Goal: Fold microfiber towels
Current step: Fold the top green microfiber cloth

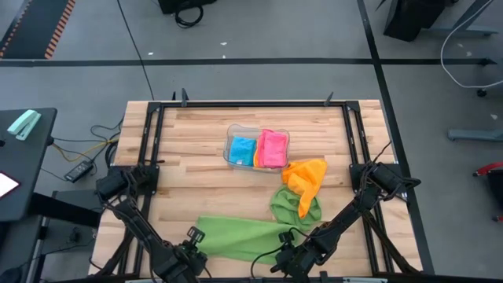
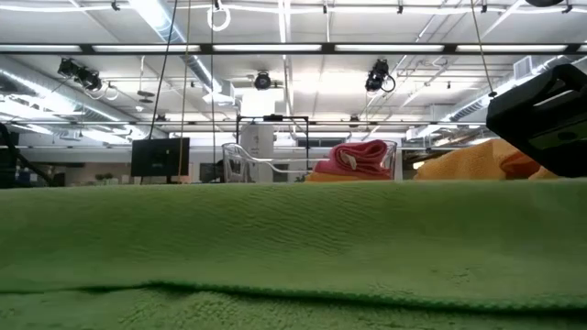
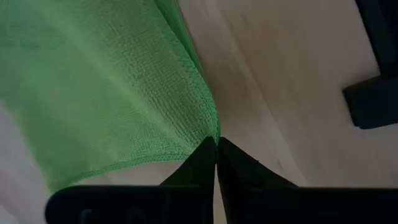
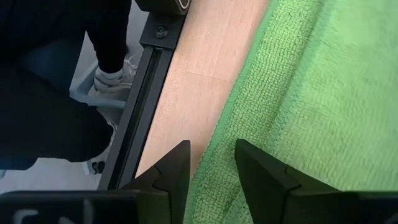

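green towel (image 1: 240, 233) lies lengthwise along table's (image 1: 196, 134) front edge.

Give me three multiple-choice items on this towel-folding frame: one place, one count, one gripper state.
1. Where does the clear plastic tray sit?
A. mid-table, beyond the loose towels
B. on the floor
C. under the left arm

2. How many folded towels lie in the tray?
A. none
B. three
C. four

3. How does the left gripper stand?
A. wide open above bare wood
B. out of view
C. shut on the flat green towel

Answers:
1 A, the high view shows it past the orange towel.
2 B, a blue towel, an orange towel and a pink towel.
3 C, its fingertips meet on the towel's corner.
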Motion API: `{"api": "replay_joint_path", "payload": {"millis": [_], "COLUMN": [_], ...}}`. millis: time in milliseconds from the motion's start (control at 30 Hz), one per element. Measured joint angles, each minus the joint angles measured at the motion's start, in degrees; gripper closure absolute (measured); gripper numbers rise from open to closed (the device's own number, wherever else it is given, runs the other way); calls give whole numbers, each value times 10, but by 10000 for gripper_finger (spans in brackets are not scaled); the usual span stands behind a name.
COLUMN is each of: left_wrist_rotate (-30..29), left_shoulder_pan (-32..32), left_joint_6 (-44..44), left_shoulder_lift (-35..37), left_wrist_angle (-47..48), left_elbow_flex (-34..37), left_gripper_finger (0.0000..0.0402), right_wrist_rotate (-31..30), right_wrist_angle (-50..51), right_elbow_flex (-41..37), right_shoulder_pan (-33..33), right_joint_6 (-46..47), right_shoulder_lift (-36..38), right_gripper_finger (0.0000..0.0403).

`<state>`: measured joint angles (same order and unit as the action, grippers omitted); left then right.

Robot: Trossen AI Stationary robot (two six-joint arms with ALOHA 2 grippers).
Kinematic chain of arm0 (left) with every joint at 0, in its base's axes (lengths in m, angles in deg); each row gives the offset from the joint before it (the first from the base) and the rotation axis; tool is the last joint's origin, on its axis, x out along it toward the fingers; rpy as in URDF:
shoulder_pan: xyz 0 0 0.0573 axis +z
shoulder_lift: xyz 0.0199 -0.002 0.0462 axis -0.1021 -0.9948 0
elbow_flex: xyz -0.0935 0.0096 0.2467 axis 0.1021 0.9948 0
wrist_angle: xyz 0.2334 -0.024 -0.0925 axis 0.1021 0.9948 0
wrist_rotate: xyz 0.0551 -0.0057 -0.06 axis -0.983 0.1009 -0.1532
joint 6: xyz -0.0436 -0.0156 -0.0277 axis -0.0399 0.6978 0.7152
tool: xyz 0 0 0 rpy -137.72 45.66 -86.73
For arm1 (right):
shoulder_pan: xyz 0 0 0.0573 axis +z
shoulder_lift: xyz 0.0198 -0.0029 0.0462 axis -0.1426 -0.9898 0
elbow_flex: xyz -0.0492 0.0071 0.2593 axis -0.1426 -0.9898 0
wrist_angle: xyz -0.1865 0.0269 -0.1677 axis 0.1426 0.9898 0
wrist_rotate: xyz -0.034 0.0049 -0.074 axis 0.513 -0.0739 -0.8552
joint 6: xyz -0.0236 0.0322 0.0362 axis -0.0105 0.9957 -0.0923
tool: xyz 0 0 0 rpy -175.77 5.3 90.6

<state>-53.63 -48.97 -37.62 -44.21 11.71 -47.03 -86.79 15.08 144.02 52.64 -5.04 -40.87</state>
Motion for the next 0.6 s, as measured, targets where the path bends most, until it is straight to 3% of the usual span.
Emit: {"api": "replay_joint_path", "payload": {"millis": [267, 600], "left_wrist_rotate": [4, 0], "left_shoulder_pan": [-7, -3], "left_joint_6": [8, 67], "left_shoulder_lift": [-17, -4], "left_wrist_angle": [-13, -45], "left_elbow_flex": [0, -7], "left_gripper_finger": [389, 265], "right_wrist_rotate": [-1, -2], "right_wrist_angle": [-1, -2], "right_elbow_flex": [0, -1], "right_shoulder_pan": [0, 0], "right_joint_6": [-2, 0], "right_shoulder_lift": [0, 0], "right_gripper_finger": [263, 263]}}
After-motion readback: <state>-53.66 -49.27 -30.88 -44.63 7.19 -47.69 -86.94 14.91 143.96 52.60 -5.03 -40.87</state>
